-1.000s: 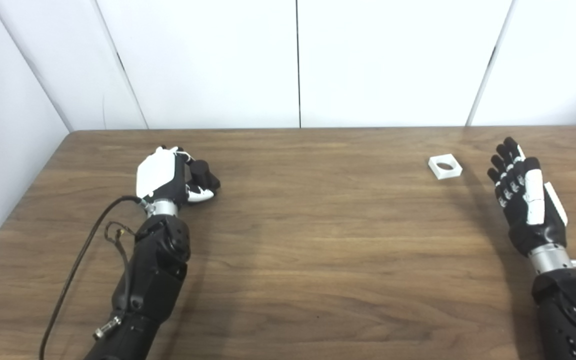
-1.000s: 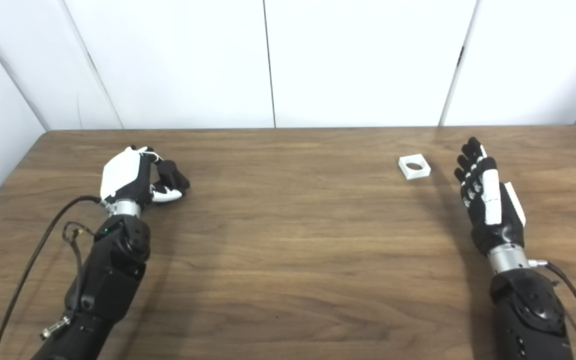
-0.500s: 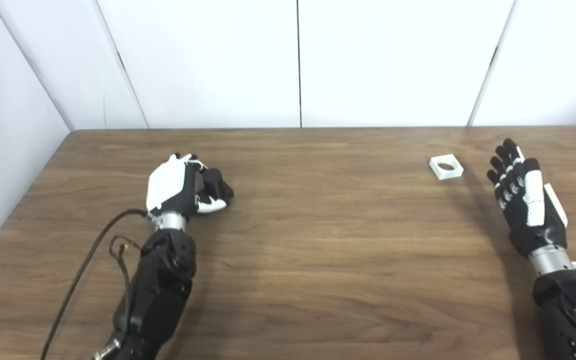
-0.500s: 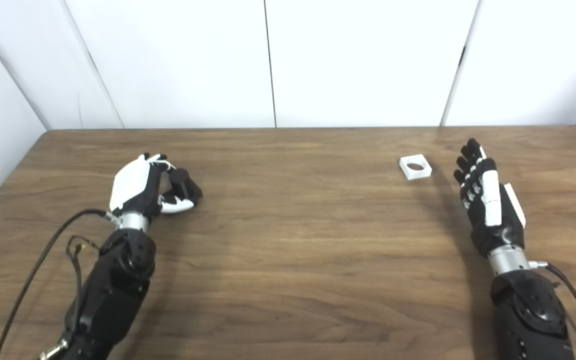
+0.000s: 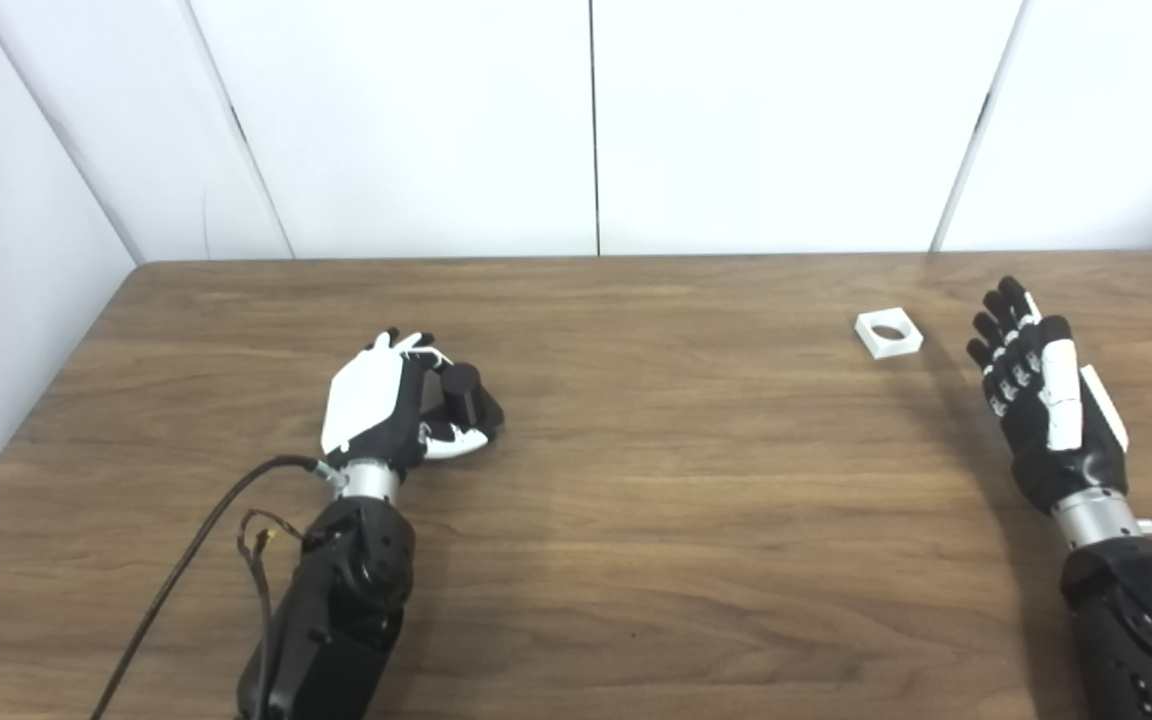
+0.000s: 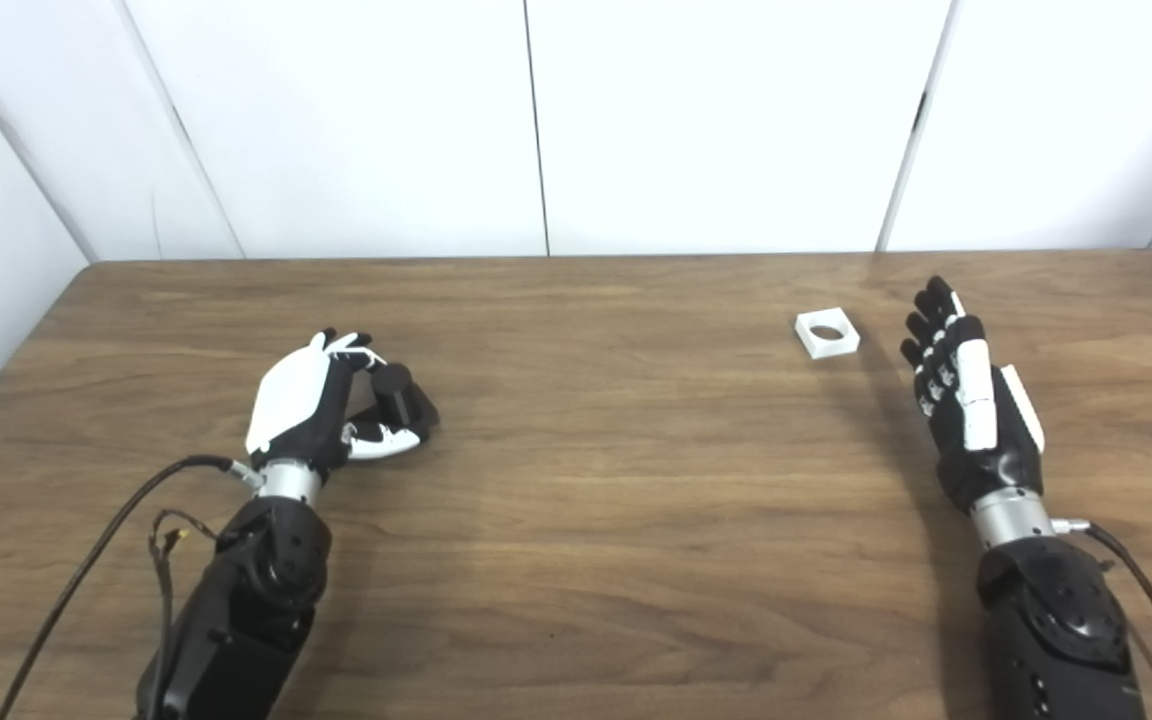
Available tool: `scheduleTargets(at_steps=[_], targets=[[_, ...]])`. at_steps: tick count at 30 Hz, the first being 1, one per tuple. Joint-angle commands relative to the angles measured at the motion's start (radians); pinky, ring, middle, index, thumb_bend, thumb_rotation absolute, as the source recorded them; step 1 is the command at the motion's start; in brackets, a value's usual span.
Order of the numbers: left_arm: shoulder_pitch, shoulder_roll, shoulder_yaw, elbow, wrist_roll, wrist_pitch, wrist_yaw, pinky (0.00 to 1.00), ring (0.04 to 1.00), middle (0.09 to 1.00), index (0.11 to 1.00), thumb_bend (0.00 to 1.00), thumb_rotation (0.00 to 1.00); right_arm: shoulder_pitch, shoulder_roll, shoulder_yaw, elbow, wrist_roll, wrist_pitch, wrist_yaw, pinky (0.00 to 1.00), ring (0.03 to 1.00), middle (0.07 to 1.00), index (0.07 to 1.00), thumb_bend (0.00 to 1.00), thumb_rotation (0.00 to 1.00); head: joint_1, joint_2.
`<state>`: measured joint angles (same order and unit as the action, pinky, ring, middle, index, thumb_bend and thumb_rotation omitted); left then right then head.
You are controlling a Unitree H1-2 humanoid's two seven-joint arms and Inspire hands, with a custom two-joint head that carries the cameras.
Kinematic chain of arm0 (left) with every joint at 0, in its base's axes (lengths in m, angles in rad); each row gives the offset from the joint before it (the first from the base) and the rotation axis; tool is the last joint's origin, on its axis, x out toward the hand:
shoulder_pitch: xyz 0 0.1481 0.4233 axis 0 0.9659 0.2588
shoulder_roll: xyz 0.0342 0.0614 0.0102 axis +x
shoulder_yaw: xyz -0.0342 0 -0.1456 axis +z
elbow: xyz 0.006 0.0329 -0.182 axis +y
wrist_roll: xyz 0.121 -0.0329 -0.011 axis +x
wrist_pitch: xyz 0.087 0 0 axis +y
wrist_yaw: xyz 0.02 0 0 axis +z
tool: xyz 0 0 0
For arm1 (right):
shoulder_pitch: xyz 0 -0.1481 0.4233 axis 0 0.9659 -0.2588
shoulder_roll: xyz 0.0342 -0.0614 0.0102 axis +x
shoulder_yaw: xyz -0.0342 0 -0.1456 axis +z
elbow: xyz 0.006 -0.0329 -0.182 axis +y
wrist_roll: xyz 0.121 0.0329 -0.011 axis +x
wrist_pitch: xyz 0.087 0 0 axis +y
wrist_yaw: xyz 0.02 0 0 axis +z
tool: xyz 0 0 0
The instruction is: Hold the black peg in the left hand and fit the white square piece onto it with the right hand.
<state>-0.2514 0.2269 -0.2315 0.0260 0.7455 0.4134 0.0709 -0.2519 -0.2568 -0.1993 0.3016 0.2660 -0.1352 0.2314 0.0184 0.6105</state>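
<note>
Both views look down from head height, tilted forward across the wooden table [image 5: 636, 520] toward the white wall panels [image 5: 596, 120] at 12 o'clock — a middling distance, both forearms entering from 6 o'clock. The right eye view sits slightly to the side, so everything lands further left in it. They share nearly the whole tabletop — the far edge and both side regions.

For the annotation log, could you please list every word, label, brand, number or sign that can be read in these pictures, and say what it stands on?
None: no readable text shows in either view.
Black cylindrical peg, held in the left hand: no marking.
White square piece with a round hole: no marking.
Open right hand: no lettering visible.
Brown wooden table and white wall panels: plain.
</note>
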Motion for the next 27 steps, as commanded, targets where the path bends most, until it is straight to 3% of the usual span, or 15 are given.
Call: scheduleTargets(at_steps=[1, 10, 27], targets=[[0.01, -0.009, -0.023, -0.037, 0.013, -0.002, -0.022, 1.0, 1.0, 0.913, 0.49, 0.52, 0.07, 0.084, 0.052, 0.023, 0.06, 0.003, -0.003, 0.004, 1.0, 1.0, 1.0, 1.0, 0.52, 1.0, -0.001, 0.0], [0.062, -0.027, -0.104, -0.07, 0.051, -0.056, -0.008, 1.0, 1.0, 0.906, 0.49, 0.52, 0.07, 0.084, 0.051, 0.034, 0.041, -0.007, 0.017, 0.006, 1.0, 1.0, 1.0, 1.0, 0.53, 1.0, -0.01, 0.002], [0.178, -0.1, -0.164, -0.135, 0.048, -0.102, -0.011, 1.0, 1.0, 0.901, 0.491, 0.52, 0.07, 0.079, 0.047, 0.048, 0.013, -0.019, 0.055, 0.003, 1.0, 1.0, 1.0, 1.0, 0.55, 1.0, -0.016, 0.007]])
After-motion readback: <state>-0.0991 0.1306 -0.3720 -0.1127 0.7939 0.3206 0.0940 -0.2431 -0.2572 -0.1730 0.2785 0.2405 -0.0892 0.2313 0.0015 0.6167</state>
